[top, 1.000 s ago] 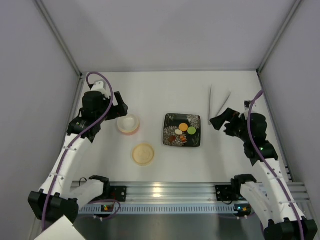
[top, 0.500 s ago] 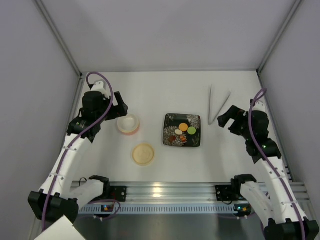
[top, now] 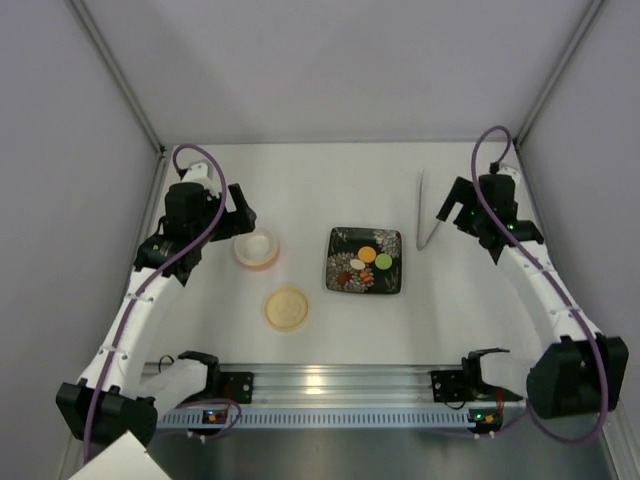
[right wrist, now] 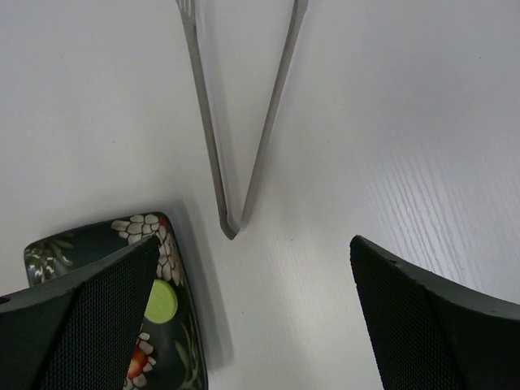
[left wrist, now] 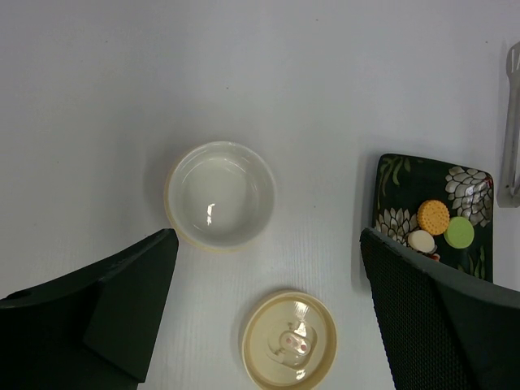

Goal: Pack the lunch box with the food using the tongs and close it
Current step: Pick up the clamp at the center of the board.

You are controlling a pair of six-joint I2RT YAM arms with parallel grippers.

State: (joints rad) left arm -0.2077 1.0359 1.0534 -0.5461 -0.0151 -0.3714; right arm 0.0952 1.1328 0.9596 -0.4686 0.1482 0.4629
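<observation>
Tongs (right wrist: 231, 226): long axis near-far, V joint toward plate (right wrist: 183, 325).

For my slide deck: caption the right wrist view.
Open right gripper lined up on the tongs, floral plate and green food piece alongside.

Nothing written can be read in any view: no label, brand, number or sign. The plate (top: 340, 242) bears a floral pattern and food pieces.
</observation>
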